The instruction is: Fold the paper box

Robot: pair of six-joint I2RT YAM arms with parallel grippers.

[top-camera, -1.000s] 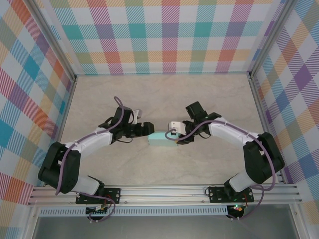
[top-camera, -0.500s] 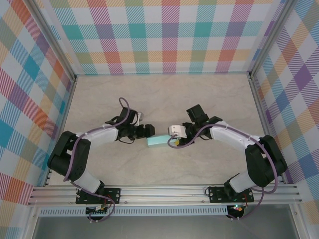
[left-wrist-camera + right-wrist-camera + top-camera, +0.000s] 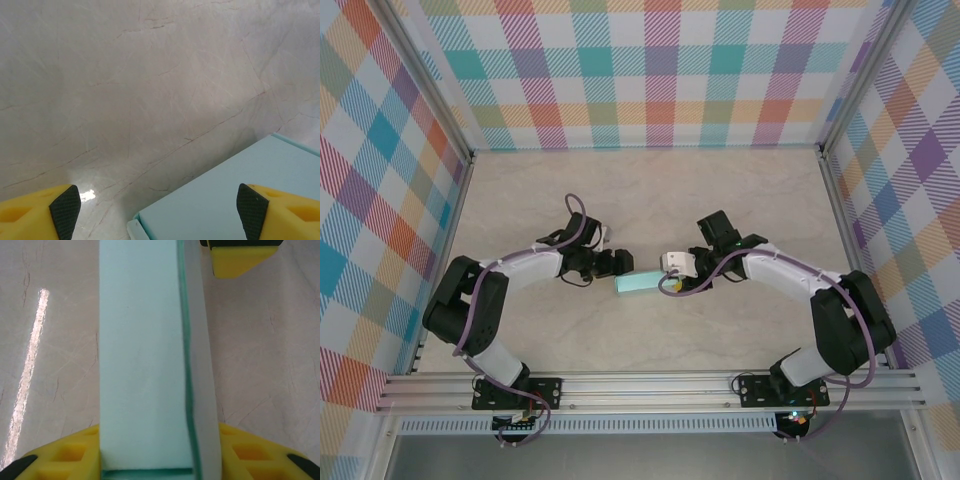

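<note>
The paper box (image 3: 638, 284) is a small closed mint-aqua box lying on the marble table between the two arms. My right gripper (image 3: 666, 283) holds its right end. In the right wrist view the paper box (image 3: 145, 365) runs straight up the frame, and my right gripper (image 3: 157, 460) is shut on it, with a yellow finger (image 3: 65, 455) pressed to each long side. My left gripper (image 3: 620, 263) hovers at the box's left end. Seen from the left wrist, my left gripper (image 3: 157, 212) is open, its pads (image 3: 65, 210) wide apart over a corner of the paper box (image 3: 230, 195).
The marble table (image 3: 650, 190) is walled by checked panels at the back and sides. An aluminium rail (image 3: 650, 385) with both arm bases runs along the near edge. A yellow fingertip of the left gripper (image 3: 240, 257) shows beside the box in the right wrist view.
The left arm has folded in, its elbow swinging away from the left wall, while its gripper stays by the box's left end. The box and the right gripper have shifted slightly left and nearer.
</note>
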